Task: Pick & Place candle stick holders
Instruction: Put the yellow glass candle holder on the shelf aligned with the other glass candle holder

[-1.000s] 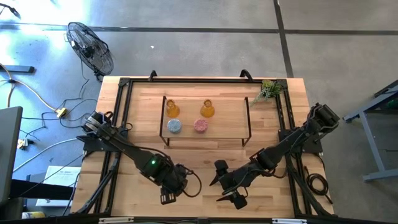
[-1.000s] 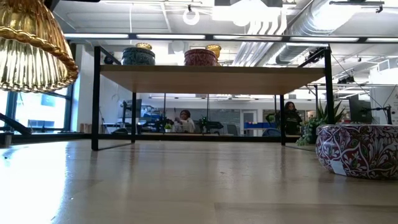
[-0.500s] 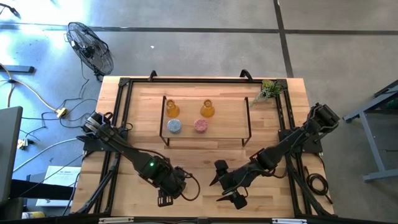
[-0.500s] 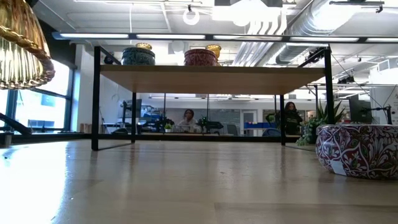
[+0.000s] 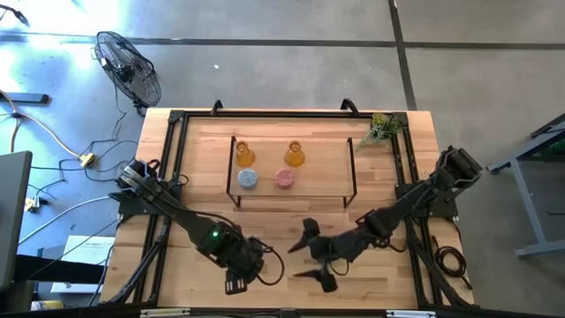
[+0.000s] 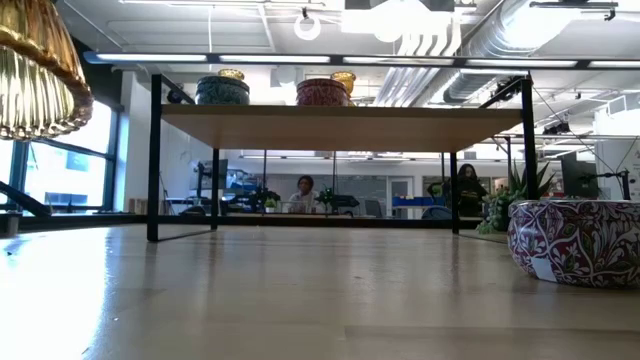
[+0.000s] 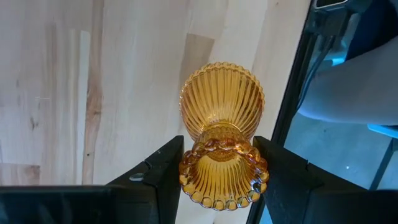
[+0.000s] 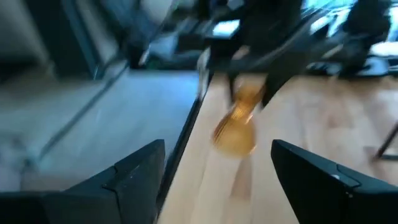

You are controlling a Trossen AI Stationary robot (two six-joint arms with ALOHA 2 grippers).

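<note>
My left gripper (image 5: pixel 237 276) is near the table's near edge, left of centre, shut on an amber ribbed glass candle stick holder (image 7: pixel 221 106). The holder hangs at the upper left of the low view (image 6: pixel 35 70). My right gripper (image 5: pixel 314 257) is open and empty just right of it, and its wrist view (image 8: pixel 217 177) shows the amber holder (image 8: pixel 238 127) ahead. Two amber holders (image 5: pixel 244 155) (image 5: pixel 294 156), a blue one (image 5: pixel 247 179) and a pink one (image 5: pixel 284 178) stand on the small shelf (image 5: pixel 344 168). A purple patterned holder (image 6: pixel 575 243) stands on the table close to the low camera. My left gripper pinches the amber holder between its two fingers at the narrow neck (image 7: pixel 219 144), just under the beaded rim (image 7: pixel 222 186). The fingers come from above, pointing down. The holder hangs below them, bulbous end down, lifted clear of the table.
A black-framed wooden shelf (image 6: pixel 340 125) stands at the table's middle far side. A green plant sprig (image 5: pixel 381 129) lies at the far right corner. Black rails (image 5: pixel 169 159) run along the table's edges. People show in the room behind (image 6: pixel 300 192).
My left gripper has stayed about where it was with the amber holder, which stays lifted. My right gripper has turned and shifted toward the left gripper, staying open.
</note>
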